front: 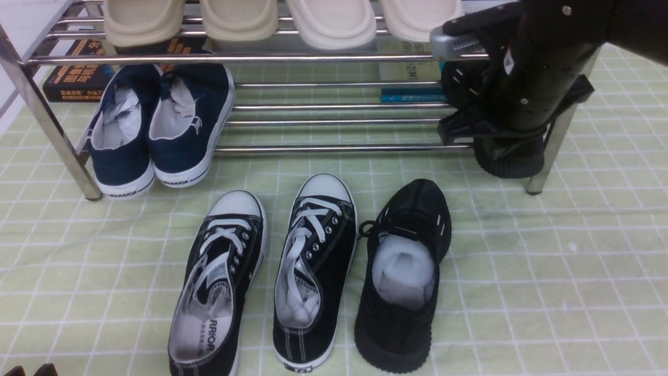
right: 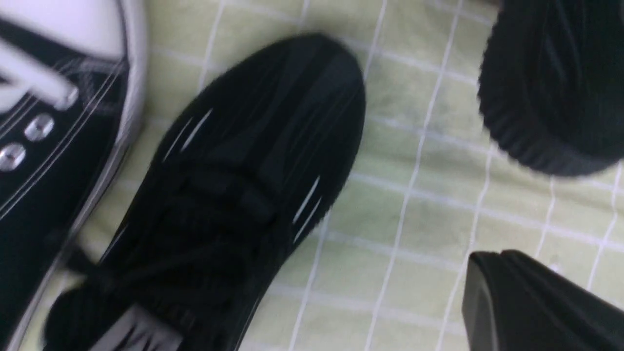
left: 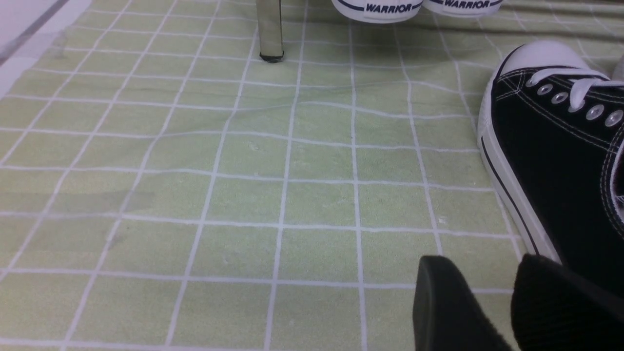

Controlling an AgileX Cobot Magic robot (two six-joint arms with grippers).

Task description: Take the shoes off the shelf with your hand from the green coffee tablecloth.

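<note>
Lower left corner of the front view, the left claw [left: 487,292] sits part open, low over the green tablecloth [front: 548,271] next to the black canvas sneakers [front: 313,250]. It's pinching nothing, and my guess is it's just parked out of the way.

Upper left, the navy shoes [front: 156,125] lean on the lower tier of the shelf [front: 334,149] with their heels over the front rail. Beige slippers [front: 334,21] are up top.

Centre frame, one black knit shoe [front: 404,277] lies flat on the cloth just beside the canvas pair, toe toward the shelf. So half the pair reads as off the shelf. It's all black with a ribbed sole, a few small white dashes on the upper and white paper stuffed in the opening. Being soft knit, it'd probably squash under a pinch.

Upper right, the other knit shoe [front: 509,162] is at the shelf's right end. Its ribbed end pokes out past the front rail and the rest is mostly hidden behind the right arm [front: 543,62]. The right claw [right: 516,302] is pressed together. It doesn't have hold of that shoe, since the right wrist view shows cloth between them.
</note>
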